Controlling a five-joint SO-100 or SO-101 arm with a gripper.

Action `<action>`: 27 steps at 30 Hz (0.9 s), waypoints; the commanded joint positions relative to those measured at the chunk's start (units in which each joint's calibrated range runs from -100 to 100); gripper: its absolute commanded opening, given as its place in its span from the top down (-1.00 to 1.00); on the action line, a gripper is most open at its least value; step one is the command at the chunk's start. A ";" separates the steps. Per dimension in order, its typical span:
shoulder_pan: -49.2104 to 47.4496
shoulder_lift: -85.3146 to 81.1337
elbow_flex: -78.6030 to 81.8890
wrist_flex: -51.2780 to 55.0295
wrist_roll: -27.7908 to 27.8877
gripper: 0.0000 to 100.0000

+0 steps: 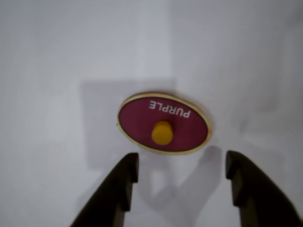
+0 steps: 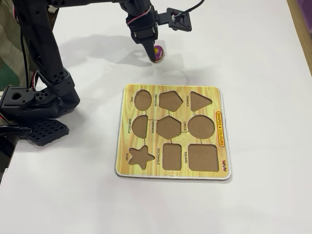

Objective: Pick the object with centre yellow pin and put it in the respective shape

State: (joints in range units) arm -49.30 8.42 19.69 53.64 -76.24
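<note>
The object with centre yellow pin (image 1: 163, 128) is a flat purple oval lettered PURPLE, lying on the white table with its yellow knob (image 1: 162, 132) upright. My gripper (image 1: 181, 166) hovers open just short of it in the wrist view, both dark fingers (image 1: 124, 182) clear of the piece and nothing between them. In the fixed view the piece (image 2: 157, 52) lies beyond the board's far edge, with the gripper (image 2: 150, 57) pointing down at its left side. The yellow wooden shape board (image 2: 222, 141) has an empty oval recess (image 2: 142, 100) at its top left.
The board also holds empty pentagon, triangle, semicircle, hexagon, circle, star, rectangle and square recesses. The arm's black base (image 2: 34, 105) stands at the table's left edge. A wrist camera (image 2: 177, 20) juts out to the right of the gripper. A wooden strip (image 2: 302, 24) borders the right.
</note>
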 commanded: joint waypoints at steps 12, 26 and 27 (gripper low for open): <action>-0.12 0.87 -5.58 -0.83 -0.39 0.58; 0.27 3.13 -5.85 -0.83 -0.39 0.58; 0.27 3.38 -5.85 -0.83 -0.39 0.58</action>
State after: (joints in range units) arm -49.20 11.77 16.64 53.64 -76.39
